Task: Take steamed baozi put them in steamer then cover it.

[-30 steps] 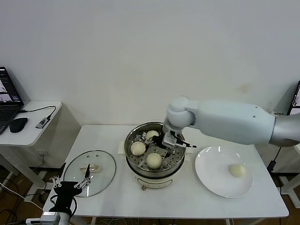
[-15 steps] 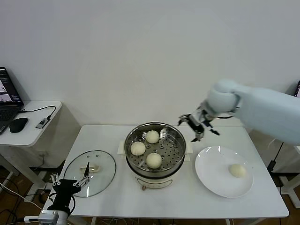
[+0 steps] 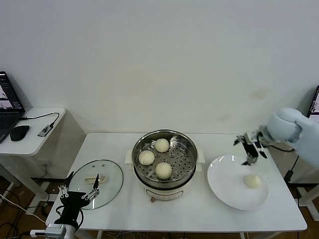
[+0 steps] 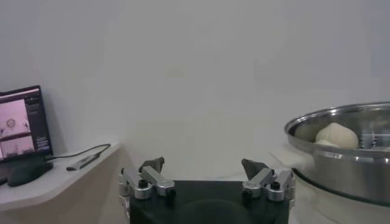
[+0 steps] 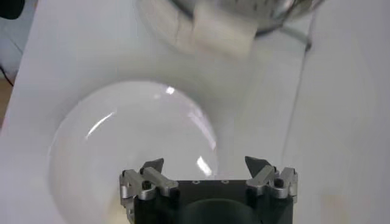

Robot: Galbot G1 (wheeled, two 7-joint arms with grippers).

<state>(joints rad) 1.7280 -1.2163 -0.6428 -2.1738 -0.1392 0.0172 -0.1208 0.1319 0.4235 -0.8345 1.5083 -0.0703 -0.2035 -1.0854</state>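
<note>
The steel steamer (image 3: 185, 164) stands mid-table with three baozi in it, one at the back (image 3: 161, 145), one to the left (image 3: 146, 157) and one at the front (image 3: 163, 170). A single baozi (image 3: 252, 181) lies on the white plate (image 3: 227, 185) to the right. My right gripper (image 3: 247, 151) hangs open and empty above the plate's far edge, over its bare surface (image 5: 122, 152). The glass cover (image 3: 110, 186) lies flat to the left of the steamer. At the table's front left corner my left gripper (image 3: 80, 192) is open and empty at the cover's near rim. The left wrist view shows the steamer (image 4: 341, 164).
A side table at the left carries a laptop (image 3: 7, 99), a mouse (image 3: 20, 132) and a small device on a cable (image 3: 46, 130). A wall stands close behind the table. A screen's edge (image 3: 315, 105) shows at the far right.
My right gripper has lifted out of the steamer and swung right, and now hangs above the plate, still open and empty. The left gripper has barely moved.
</note>
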